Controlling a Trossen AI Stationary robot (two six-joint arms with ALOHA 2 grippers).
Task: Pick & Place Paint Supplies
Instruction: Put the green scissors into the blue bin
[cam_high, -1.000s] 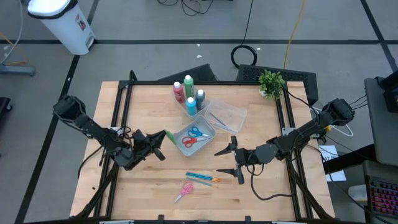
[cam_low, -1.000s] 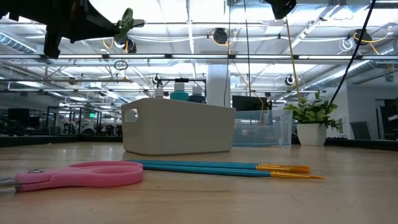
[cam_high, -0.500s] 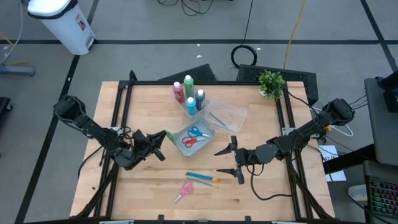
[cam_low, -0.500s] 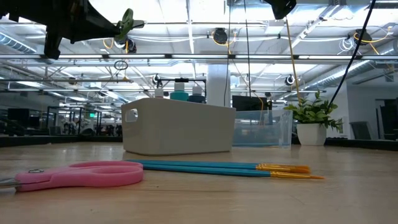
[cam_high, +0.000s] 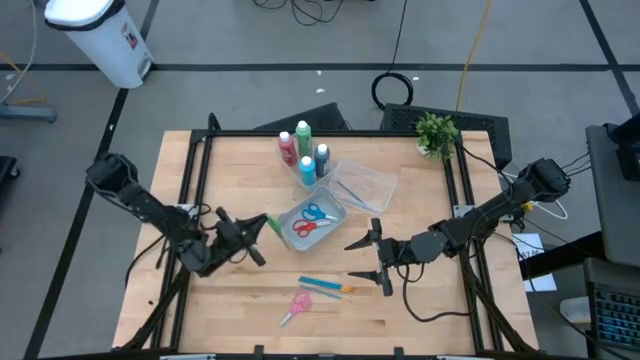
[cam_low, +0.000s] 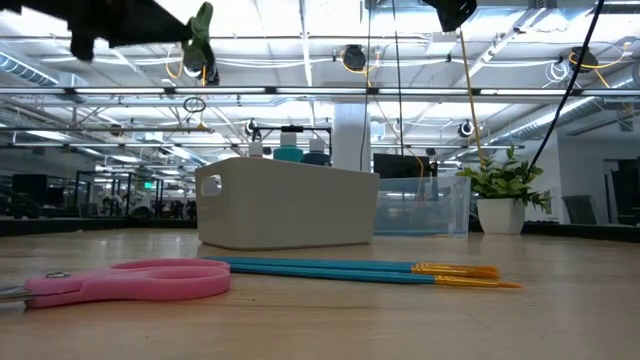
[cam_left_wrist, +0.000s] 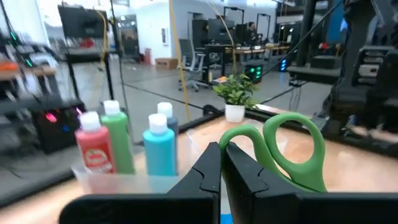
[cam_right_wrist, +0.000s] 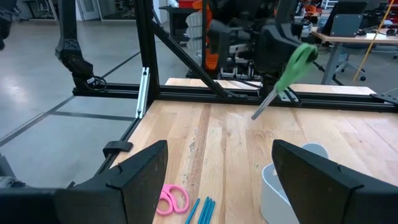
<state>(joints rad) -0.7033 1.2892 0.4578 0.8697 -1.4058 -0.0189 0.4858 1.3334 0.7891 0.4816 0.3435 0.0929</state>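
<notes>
My left gripper (cam_high: 258, 228) hovers at the table's left middle, just left of the white tub (cam_high: 338, 222), shut on green-handled scissors (cam_right_wrist: 293, 65). The tub holds red and blue scissors (cam_high: 312, 220). Pink scissors (cam_high: 295, 307) and blue orange-tipped brushes (cam_high: 326, 287) lie flat on the wood near the front edge. White-capped bottles (cam_high: 305, 158) stand in a clear tub at the far middle. My right gripper (cam_high: 372, 258) hangs open right of the white tub, with nothing between its fingers. My left gripper pinches the green scissors between its two shut fingers (cam_left_wrist: 211, 171), close to where the handle loops (cam_left_wrist: 292, 152) begin. The fingers lie level, pointing toward the white tub. The loops stick out past the fingertips and the blades (cam_right_wrist: 264, 109) slant downward. The scissors hang clear of the table.
An open clear tub (cam_high: 362, 185) lies right of the bottles. A small potted plant (cam_high: 436, 133) stands at the far right corner. A black frame (cam_high: 200, 160) runs along the table's edges. Bare wood shows at the near left and near right.
My left gripper has rolled about its own pointing line, staying shut, and the green scissors have turned with it, their handles now standing more upright. The right arm has kept still.
</notes>
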